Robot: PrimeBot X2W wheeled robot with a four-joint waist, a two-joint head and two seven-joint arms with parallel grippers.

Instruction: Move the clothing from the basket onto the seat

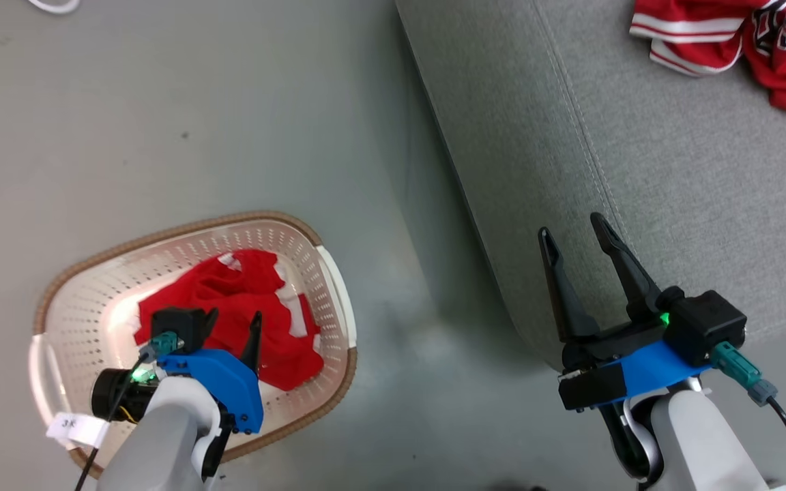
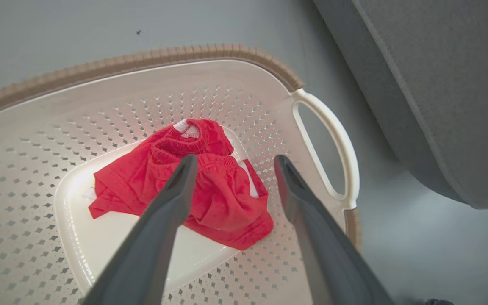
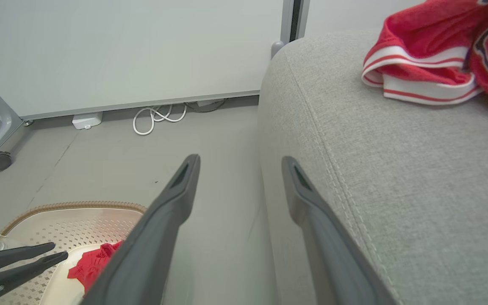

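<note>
Red clothing [image 2: 223,199] lies in the basket [image 2: 142,63]. Left gripper [image 2: 235,160] and right gripper [image 1: 571,227] both have fingers apart, holding nothing.

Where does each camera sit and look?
Head view: on the head, looking down at the basket, the seat, left gripper and right gripper.
Left wrist view: on the left wrist, aimed into the basket at the red garment, past its fingers.
Right wrist view: on the right wrist, aimed along the seat toward a wall, past its fingers.
Head and right wrist share the striped garment.
</note>
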